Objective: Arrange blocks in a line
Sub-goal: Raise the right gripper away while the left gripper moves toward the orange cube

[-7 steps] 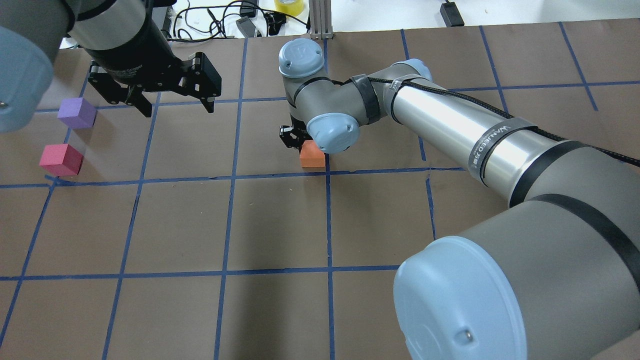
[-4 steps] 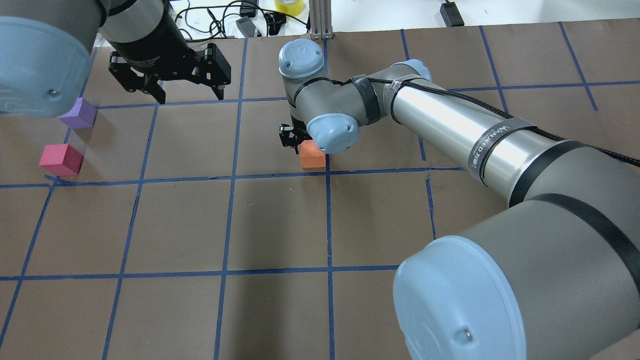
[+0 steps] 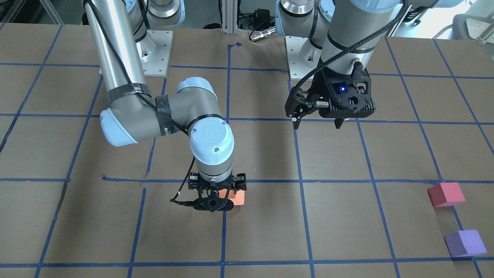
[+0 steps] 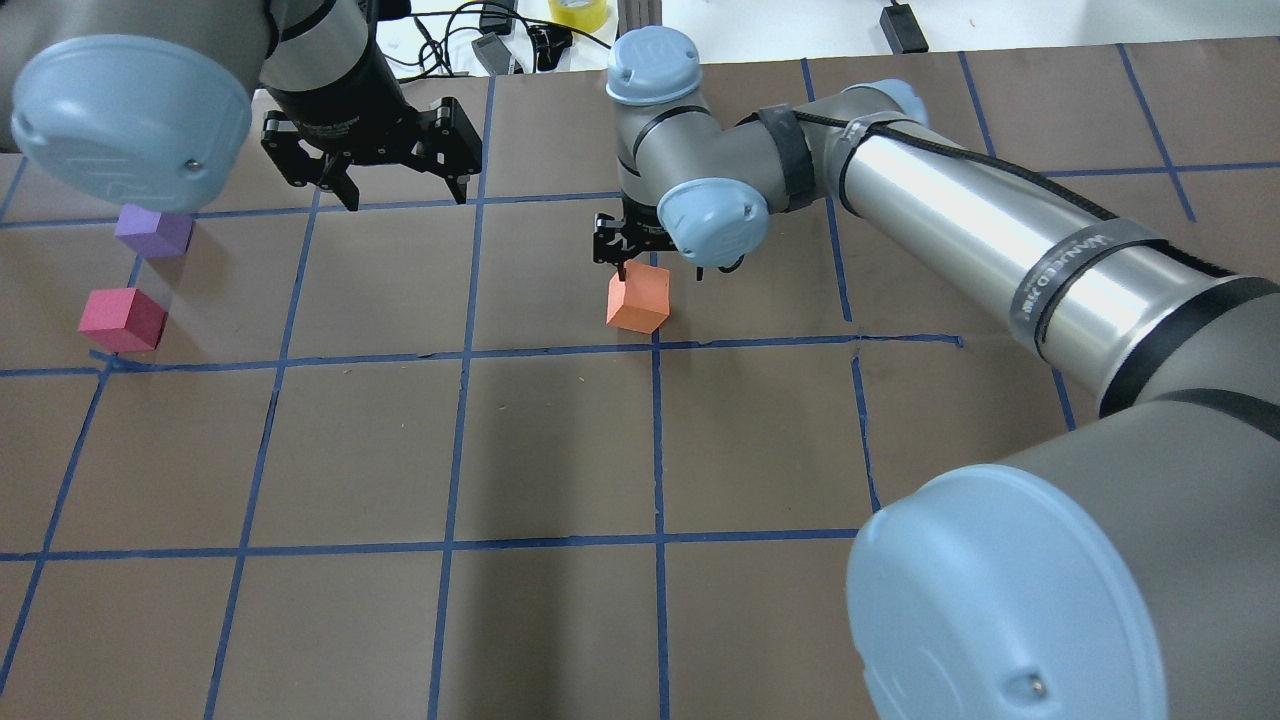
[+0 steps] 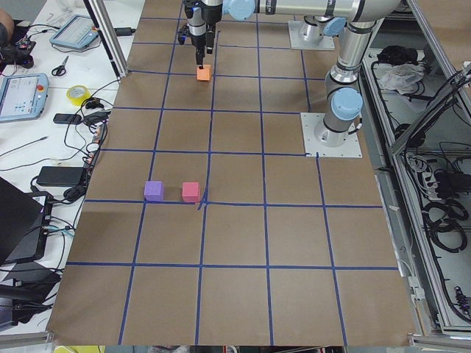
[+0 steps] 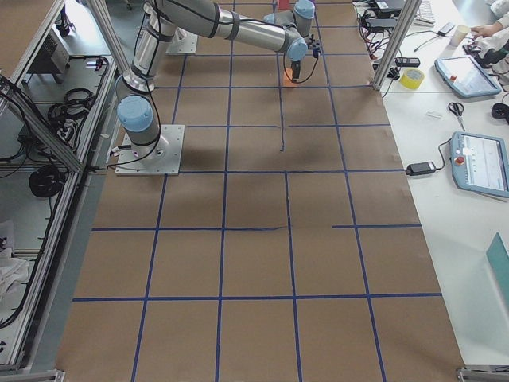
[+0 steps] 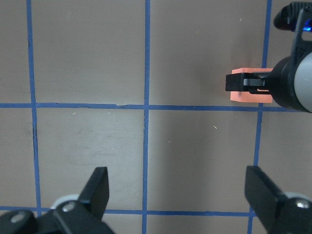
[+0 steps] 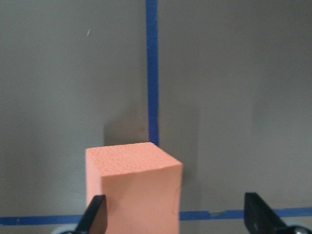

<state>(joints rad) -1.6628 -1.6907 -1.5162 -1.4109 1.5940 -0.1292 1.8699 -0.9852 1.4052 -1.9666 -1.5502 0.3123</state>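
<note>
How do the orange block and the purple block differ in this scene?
Colour: the orange block is orange, the purple block purple. Place: the orange block sits alone at the middle of the table, under the right gripper; the purple block sits at its left end beside the reddish-pink block, no gripper near it. Both are equal-sized cubes.

Orange block (image 8: 134, 187): matt, fine-pored foam grain, soft edges; pink block (image 4: 122, 319) and purple block (image 4: 153, 228), well apart from orange block, same matt finish; desk (image 4: 350, 450) under orange block: dull brown paper-like sheet, crossed by smooth blue tape (image 4: 657, 440); right arm tube (image 4: 960, 215) above orange block: glossy brushed metal; joint cap (image 4: 712, 207): smooth pale-blue plastic; fingers (image 7: 100, 187) of left gripper (image 7: 176, 183): matt black.
</note>
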